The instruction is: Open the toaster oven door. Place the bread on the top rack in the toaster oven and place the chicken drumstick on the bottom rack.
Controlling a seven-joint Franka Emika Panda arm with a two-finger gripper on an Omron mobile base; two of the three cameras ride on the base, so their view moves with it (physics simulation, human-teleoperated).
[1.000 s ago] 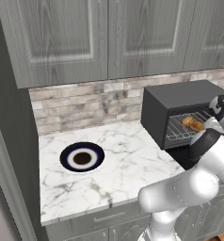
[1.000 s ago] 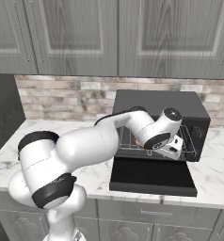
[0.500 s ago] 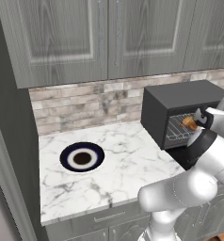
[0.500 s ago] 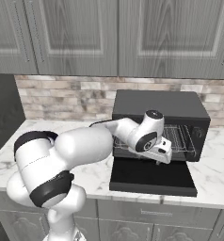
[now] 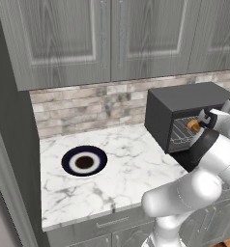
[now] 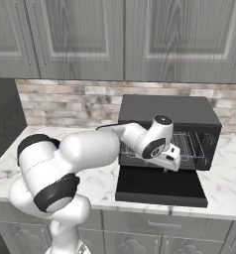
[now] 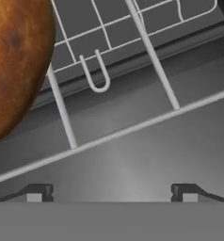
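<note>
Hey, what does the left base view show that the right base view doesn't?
Left base view: a dark-ringed plate on the counter, and an orange-brown food piece on a rack inside the toaster oven. Right base view: the toaster oven door folded down flat, seen whole. Both: the oven, the marble counter, the brick backsplash and grey cabinets.

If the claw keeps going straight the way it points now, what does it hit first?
Probably the silver wire rack inside the toaster oven. The open claw aims at its front bars; the bread sits off to one side. Depth is unclear.
</note>
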